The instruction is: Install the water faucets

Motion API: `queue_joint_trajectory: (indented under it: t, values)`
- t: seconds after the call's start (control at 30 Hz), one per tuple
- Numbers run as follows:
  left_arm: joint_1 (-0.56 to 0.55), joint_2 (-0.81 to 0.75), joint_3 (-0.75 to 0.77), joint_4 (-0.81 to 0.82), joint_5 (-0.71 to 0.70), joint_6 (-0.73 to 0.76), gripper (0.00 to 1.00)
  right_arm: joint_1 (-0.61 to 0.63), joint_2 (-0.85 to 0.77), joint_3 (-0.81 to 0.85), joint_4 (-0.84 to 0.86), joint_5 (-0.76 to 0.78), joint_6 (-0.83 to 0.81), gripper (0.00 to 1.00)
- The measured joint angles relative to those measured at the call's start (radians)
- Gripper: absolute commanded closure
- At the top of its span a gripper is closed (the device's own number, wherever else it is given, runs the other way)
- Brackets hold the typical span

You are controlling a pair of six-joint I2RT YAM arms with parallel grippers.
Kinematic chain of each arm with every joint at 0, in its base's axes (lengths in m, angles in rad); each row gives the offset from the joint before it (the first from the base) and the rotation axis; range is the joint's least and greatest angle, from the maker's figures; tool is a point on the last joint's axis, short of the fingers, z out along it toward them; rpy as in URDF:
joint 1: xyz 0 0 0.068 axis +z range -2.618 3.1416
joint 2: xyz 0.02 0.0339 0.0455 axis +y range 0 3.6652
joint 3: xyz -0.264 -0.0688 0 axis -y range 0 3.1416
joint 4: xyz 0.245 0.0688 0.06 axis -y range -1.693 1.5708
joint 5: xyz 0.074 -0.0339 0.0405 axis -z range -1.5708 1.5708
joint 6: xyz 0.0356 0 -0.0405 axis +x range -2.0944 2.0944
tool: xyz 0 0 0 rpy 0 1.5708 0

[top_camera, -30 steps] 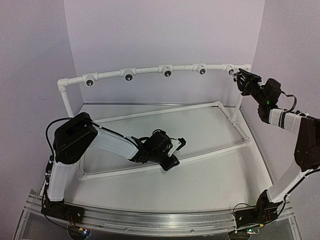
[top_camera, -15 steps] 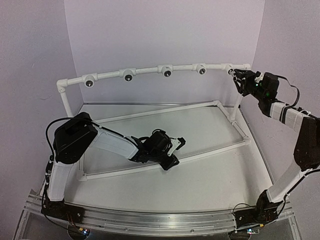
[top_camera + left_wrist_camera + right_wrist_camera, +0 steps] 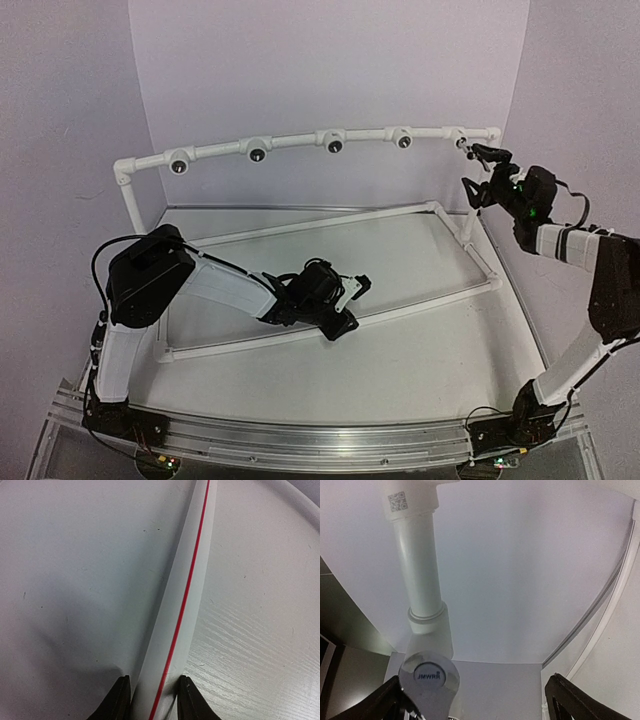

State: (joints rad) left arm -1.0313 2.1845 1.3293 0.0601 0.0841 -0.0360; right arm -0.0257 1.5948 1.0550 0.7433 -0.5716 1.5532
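A small silver water faucet (image 3: 463,144) sits at the right end of the white pipe frame's top rail (image 3: 290,142). Its shiny round handle (image 3: 429,676) fills the lower left of the right wrist view, under a vertical white pipe (image 3: 420,565). My right gripper (image 3: 479,171) (image 3: 477,702) hangs open just in front of it, jaws wide apart, the faucet beside the left finger. My left gripper (image 3: 351,306) (image 3: 154,680) is low on the table, shut on the frame's near floor pipe (image 3: 185,595), which carries a red stripe.
Several round white fittings with dark holes (image 3: 258,153) line the top rail. The frame's floor pipes (image 3: 330,223) run across the white table. Purple walls close in at the back and both sides; the right arm is close to the right wall.
My right gripper has opened wide and drawn back slightly from the faucet at the rail's right end. The left arm has not moved.
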Motion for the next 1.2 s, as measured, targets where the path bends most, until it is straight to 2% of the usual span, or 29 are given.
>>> queue_joint_trajectory:
  t: [0.23,0.3,0.53,0.63,0.67,0.73,0.8,0.83,0.9,1.03,1.2]
  values:
    - [0.0,0.0,0.0,0.0,0.0,0.0,1.0,-0.01,-0.155,-0.044,-0.152,0.013,-0.147,0.02]
    - [0.0,0.001,0.0,0.0,0.001,0.0,1.0,-0.009,-0.217,-0.04,-0.24,0.027,-0.23,0.02]
    - [0.0,0.001,0.0,0.0,0.001,0.001,1.0,-0.009,-0.324,0.19,-0.753,0.166,-0.777,0.02]
    - [0.0,0.001,0.0,0.0,0.001,0.001,1.0,-0.011,-0.352,0.284,-0.901,0.187,-1.048,0.02]
    - [0.0,0.001,0.0,0.0,0.001,0.001,1.0,-0.012,-0.355,0.294,-0.912,0.187,-1.078,0.02]
    - [0.0,0.002,0.0,0.0,0.002,0.001,1.0,-0.012,-0.358,0.376,-1.008,0.183,-1.344,0.02]
    - [0.0,0.003,0.002,-0.002,0.002,0.001,1.0,-0.012,-0.352,0.407,-1.038,0.181,-1.473,0.02]
    - [0.0,0.005,0.007,-0.011,0.002,0.001,1.0,-0.005,-0.343,0.427,-1.06,0.182,-1.628,0.02]
    - [0.0,0.005,0.011,-0.016,0.003,0.001,1.0,0.016,-0.328,0.431,-1.079,0.196,-1.787,0.02]
    - [0.0,0.007,0.018,-0.03,0.003,0.001,1.0,0.112,-0.251,0.432,-1.107,0.241,-2.07,0.02]
    - [0.0,0.007,0.018,-0.03,0.004,0.001,1.0,0.197,-0.174,0.44,-1.096,0.349,-2.248,0.06]
